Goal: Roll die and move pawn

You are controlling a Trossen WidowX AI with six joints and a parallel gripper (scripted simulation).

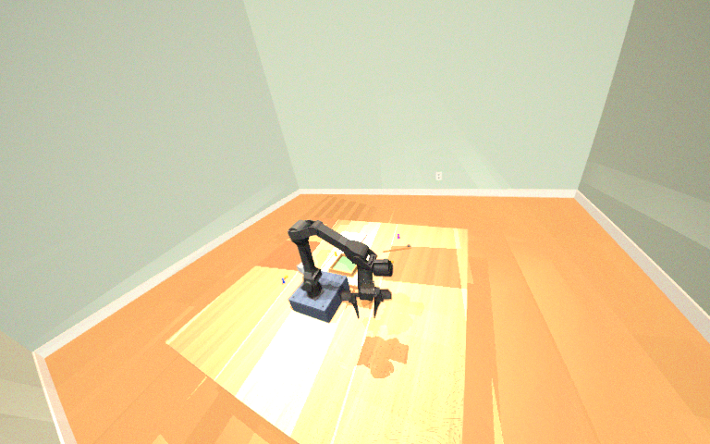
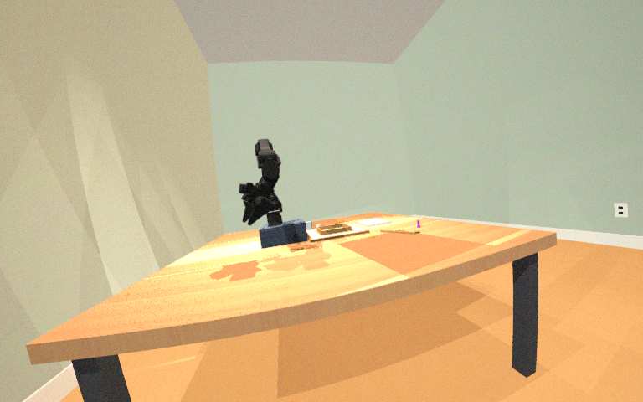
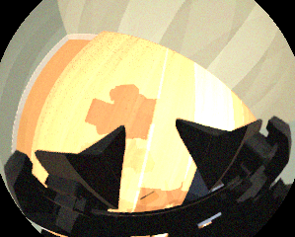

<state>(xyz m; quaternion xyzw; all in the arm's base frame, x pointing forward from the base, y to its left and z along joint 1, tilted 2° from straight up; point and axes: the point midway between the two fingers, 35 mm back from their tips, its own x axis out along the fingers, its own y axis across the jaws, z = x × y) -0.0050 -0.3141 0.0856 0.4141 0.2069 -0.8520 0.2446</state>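
beside the base, above the table: one black gripper, fingers fairly wide apart, nothing seen between them.
item, board: on the table, bearing the tray.
item, small yellow piece: by the tray; perhaps the pawn.
item, purple piece: upright, well apart from the board.
item, stick: lying on the table.
item, die: on the table by the task's wording; exact place and pips cannot be told.
risks, as judged: a low swing could knock the purple piece or stick; a poor grasp could pinch the die out; a high drop could bounce it from the tray; misread pips could send the pawn to a wrong square.
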